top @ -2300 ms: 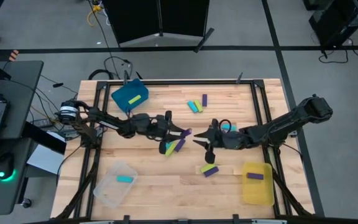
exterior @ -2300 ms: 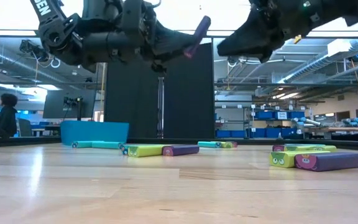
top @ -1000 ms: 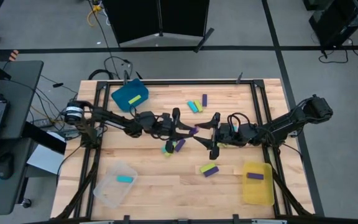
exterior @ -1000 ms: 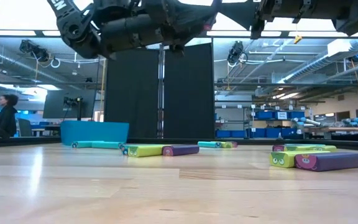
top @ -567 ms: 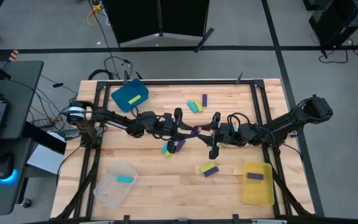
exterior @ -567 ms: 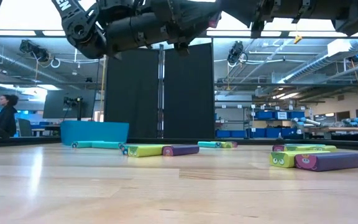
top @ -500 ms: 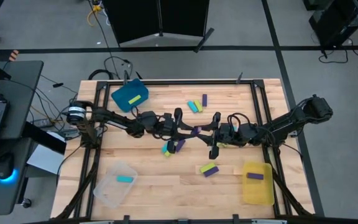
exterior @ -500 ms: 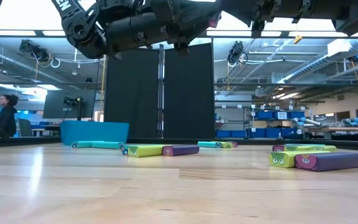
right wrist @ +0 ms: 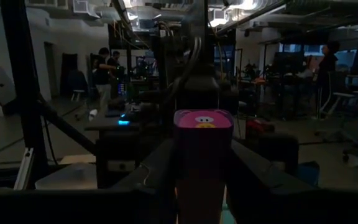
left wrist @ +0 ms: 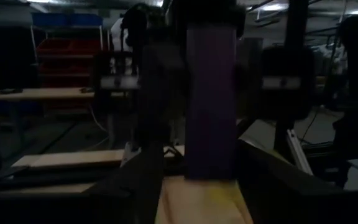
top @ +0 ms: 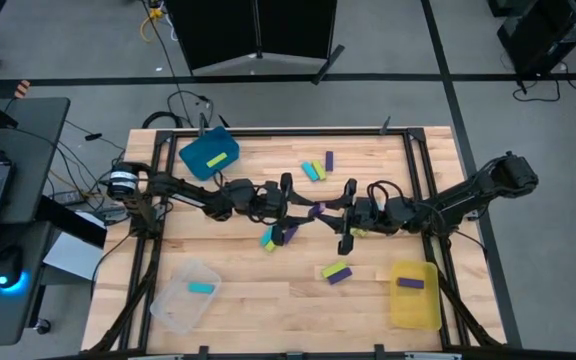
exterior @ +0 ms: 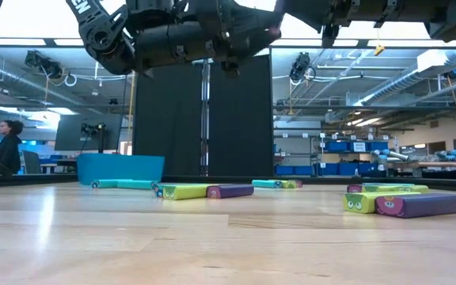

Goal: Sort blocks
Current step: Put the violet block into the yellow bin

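Above the table (top: 248, 290) centre, the left gripper (top: 306, 210) and right gripper (top: 332, 213) meet tip to tip. Only the right is clamped on one purple block (top: 315, 210), held clear of the surface. Other blocks (exterior: 204, 191) lie below and beyond.

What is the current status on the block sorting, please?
Left gripper and right gripper meet mid-table, raised, only the right clamped on one purple rectangular block: handover. Yellow bin holds one purple. Nothing in the way.
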You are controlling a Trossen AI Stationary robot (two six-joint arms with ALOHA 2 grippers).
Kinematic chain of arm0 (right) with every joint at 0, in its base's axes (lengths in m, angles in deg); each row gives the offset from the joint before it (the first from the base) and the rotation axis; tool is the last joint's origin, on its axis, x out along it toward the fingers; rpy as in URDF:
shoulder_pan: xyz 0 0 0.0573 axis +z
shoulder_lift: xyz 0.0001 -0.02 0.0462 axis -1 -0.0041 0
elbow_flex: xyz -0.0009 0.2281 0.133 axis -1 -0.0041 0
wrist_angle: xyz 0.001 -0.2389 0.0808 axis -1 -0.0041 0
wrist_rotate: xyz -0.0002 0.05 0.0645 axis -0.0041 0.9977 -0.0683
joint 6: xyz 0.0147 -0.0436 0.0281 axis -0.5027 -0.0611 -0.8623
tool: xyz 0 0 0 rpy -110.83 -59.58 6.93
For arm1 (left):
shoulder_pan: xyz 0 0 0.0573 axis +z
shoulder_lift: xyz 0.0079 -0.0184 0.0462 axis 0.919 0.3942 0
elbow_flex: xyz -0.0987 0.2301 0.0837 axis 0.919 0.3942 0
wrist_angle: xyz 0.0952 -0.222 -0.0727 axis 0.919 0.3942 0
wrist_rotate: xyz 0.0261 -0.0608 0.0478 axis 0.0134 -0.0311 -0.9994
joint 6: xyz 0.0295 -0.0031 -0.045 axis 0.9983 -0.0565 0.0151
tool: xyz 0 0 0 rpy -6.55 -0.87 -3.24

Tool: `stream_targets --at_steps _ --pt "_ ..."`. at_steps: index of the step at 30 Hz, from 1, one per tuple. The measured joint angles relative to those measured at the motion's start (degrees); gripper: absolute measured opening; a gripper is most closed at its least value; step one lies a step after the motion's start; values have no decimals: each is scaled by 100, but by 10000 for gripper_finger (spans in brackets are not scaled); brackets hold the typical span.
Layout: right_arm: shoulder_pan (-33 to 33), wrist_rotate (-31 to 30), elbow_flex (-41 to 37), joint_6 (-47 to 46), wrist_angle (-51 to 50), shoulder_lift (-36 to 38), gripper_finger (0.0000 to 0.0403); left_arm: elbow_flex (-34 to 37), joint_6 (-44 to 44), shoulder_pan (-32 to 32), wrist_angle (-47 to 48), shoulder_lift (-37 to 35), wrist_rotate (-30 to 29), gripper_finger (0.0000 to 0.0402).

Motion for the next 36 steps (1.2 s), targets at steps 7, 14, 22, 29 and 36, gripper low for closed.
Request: stream_targets --at_steps 7,14,22,29,36 --pt "146 -105 4 -216 -1181 811 120 4 342 4 287 0 -223 223" --pt "489 -332 874 -1174 -4520 1459 120 4 424 153 432 0 -239 211" --pt "1069 -97 2403 -2793 -8250 1102 120 4 443 293 466 -2 -231 206" --pt "1585 654 2976 -4340 -9959 605 120 4 448 397 540 -2 -174 206" --pt "2200 1514 3010 -5779 -10702 238 120 4 448 411 561 -4 -157 206"
